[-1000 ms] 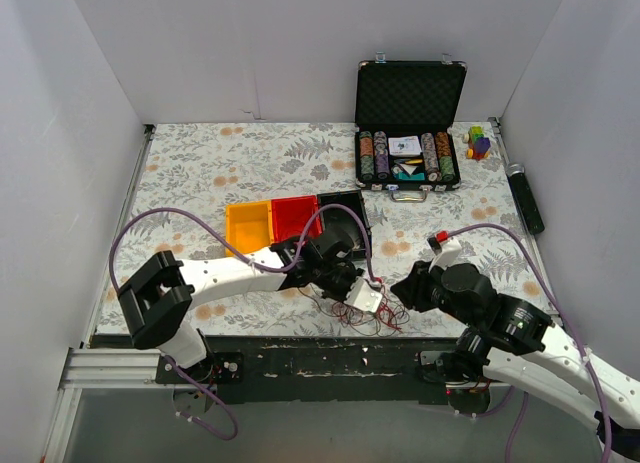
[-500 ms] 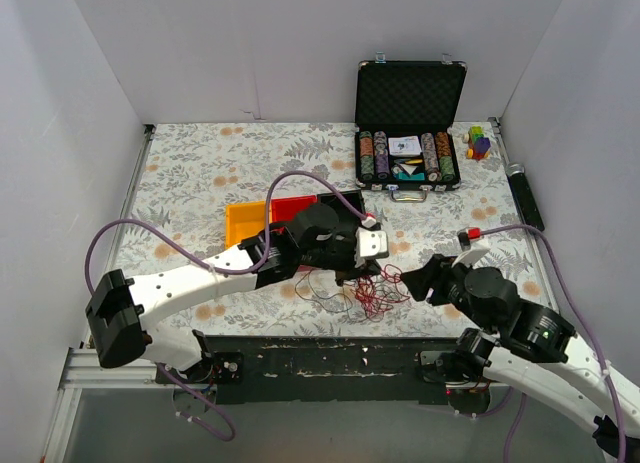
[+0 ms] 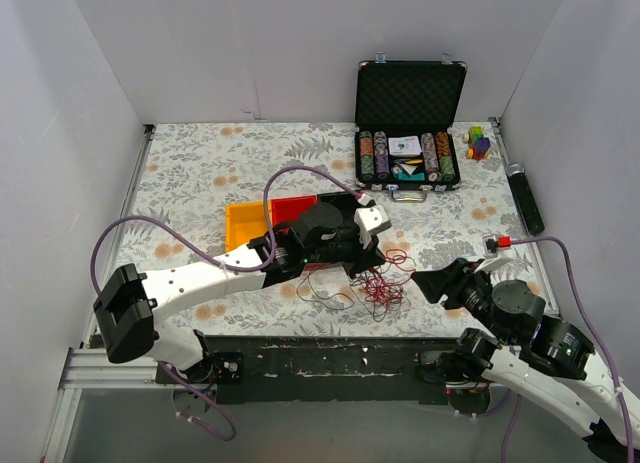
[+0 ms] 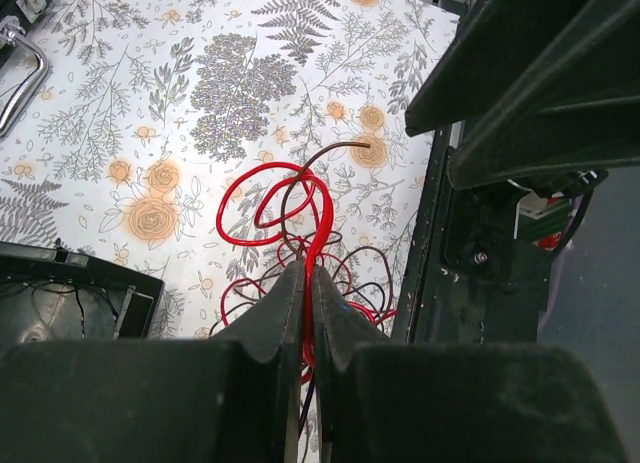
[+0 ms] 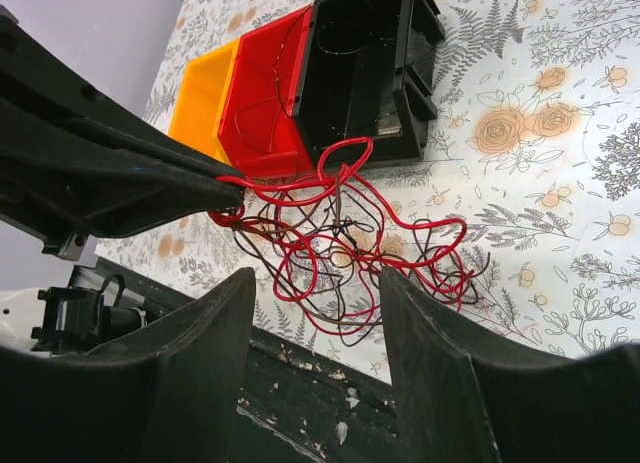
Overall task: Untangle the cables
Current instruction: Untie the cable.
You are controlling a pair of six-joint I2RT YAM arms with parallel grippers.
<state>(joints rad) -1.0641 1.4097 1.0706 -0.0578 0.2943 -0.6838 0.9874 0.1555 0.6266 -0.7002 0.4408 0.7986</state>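
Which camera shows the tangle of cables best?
Right wrist: the cables appear whole, red and dark strands distinct. Left wrist shows only a few loops beyond the left tool pinching them; top external shows a small reddish clump.

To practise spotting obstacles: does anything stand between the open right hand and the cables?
Nothing visible does. The right hand faces the cables across bare tablecloth; the left hand, shut on them, holds from the opposite side.

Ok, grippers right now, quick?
Left gripper: shut on the cables, pinching a red strand.
Right gripper: open, holding nothing.
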